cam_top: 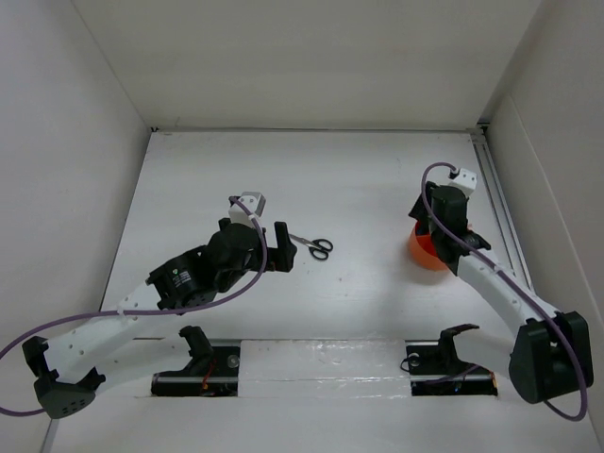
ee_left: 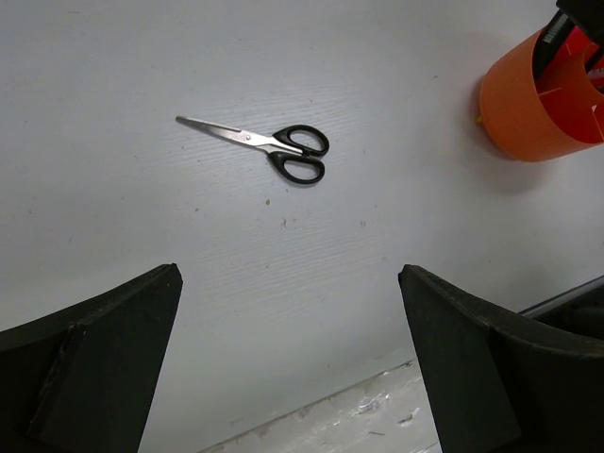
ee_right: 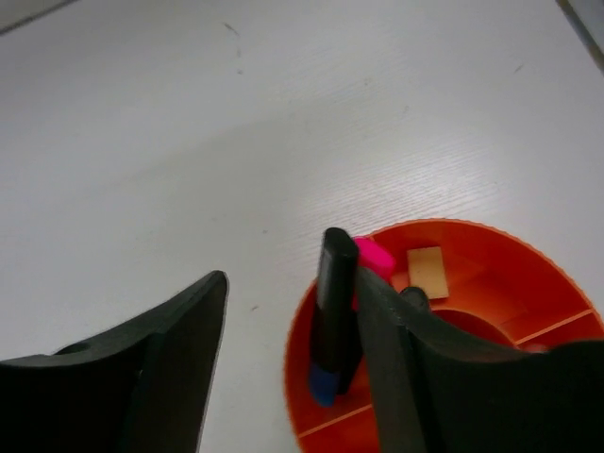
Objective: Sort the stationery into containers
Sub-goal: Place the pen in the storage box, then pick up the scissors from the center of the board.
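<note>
Black-handled scissors point(cam_top: 314, 245) point(ee_left: 274, 146) lie flat on the white table, blades pointing left in the left wrist view. My left gripper point(cam_top: 279, 247) point(ee_left: 291, 274) hangs open short of them, with nothing between its fingers. The orange cup point(cam_top: 425, 253) point(ee_left: 528, 109) point(ee_right: 481, 250) stands at the right. My right gripper point(cam_top: 444, 226) point(ee_right: 291, 276) is open over its left rim. A black marker with a blue cap point(ee_right: 332, 302) stands cap-down in the cup, leaning against my right finger and clear of the other. Beside it are a pink cap point(ee_right: 375, 255) and a tan eraser point(ee_right: 427, 272).
White walls close in the table point(cam_top: 359, 179) on the left, back and right. A metal rail point(ee_left: 377, 406) runs along the right edge, and the arm bases point(cam_top: 198, 363) sit at the near edge. Dividers split the cup into compartments.
</note>
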Motion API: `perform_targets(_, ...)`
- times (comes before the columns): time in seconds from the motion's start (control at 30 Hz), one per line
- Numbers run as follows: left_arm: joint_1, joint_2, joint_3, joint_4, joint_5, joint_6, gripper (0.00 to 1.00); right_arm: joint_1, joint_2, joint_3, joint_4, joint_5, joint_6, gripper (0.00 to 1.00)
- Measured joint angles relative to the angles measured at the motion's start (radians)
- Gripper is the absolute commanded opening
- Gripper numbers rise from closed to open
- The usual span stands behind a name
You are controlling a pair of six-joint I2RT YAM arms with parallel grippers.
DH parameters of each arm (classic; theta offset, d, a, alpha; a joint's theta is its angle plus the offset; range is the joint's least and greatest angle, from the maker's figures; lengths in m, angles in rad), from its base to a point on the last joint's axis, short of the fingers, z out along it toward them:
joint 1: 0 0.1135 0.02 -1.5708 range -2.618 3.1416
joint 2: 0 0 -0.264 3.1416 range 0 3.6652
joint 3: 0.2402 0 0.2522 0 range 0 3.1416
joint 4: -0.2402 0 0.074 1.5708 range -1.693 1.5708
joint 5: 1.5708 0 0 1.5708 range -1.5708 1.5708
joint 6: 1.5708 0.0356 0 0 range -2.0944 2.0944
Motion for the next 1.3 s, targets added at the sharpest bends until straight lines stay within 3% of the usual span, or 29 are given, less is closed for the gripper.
perform_targets(0.07,0.0,0.0,0.0,0.0,-0.002,0.0,1.0,0.02,-0.034,0.001,-0.001,-0.02,0.002,0.99)
perform_targets(0.1,0.0,0.001,0.0,-0.001,-0.007,-0.002,1.0,0.035,-0.054,0.004,-0.004,-0.031,0.001,1.0)
perform_targets(0.27,0.0,0.027,0.0,-0.013,-0.068,-0.064,1.0,0.15,-0.154,0.061,-0.012,-0.083,-0.005,1.0)
perform_targets(0.43,0.0,0.078,-0.02,-0.009,-0.133,-0.224,1.0,0.303,-0.253,0.144,-0.054,-0.107,-0.012,1.0)
perform_targets(0.67,0.008,0.271,-0.027,0.023,-0.199,-0.465,1.0,0.496,-0.339,0.24,-0.239,-0.02,-0.015,1.0)
perform_targets(0.97,0.276,0.693,0.129,0.126,-0.024,-0.595,1.0,0.561,-0.483,0.25,-0.398,0.02,-0.004,1.0)
perform_targets(1.17,0.239,0.913,0.343,0.095,0.04,-0.647,1.0,0.562,-0.515,0.25,-0.412,0.019,-0.002,1.0)
perform_targets(1.3,0.196,0.974,0.437,0.061,0.054,-0.686,0.98,0.571,-0.518,0.25,-0.418,0.014,-0.001,1.0)
